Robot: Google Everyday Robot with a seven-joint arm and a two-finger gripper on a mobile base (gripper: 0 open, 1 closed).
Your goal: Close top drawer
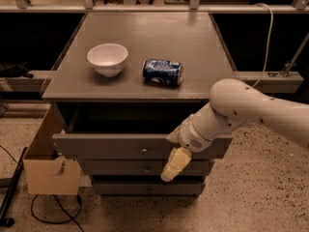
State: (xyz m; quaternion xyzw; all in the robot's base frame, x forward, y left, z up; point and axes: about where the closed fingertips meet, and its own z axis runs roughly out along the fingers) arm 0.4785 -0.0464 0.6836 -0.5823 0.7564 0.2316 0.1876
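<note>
The top drawer is a wide grey drawer with a small round metal knob at its centre. It stands out a short way from the grey cabinet, with a dark gap behind its front panel. My gripper is cream-coloured, at the end of a white arm that comes in from the right. It is in front of the drawer's front panel, just right of the knob, and hangs down over the drawer below.
A white bowl and a blue can lying on its side are on the cabinet top. Two shorter drawers sit below. A cardboard box stands against the cabinet's left side. A cable lies on the floor.
</note>
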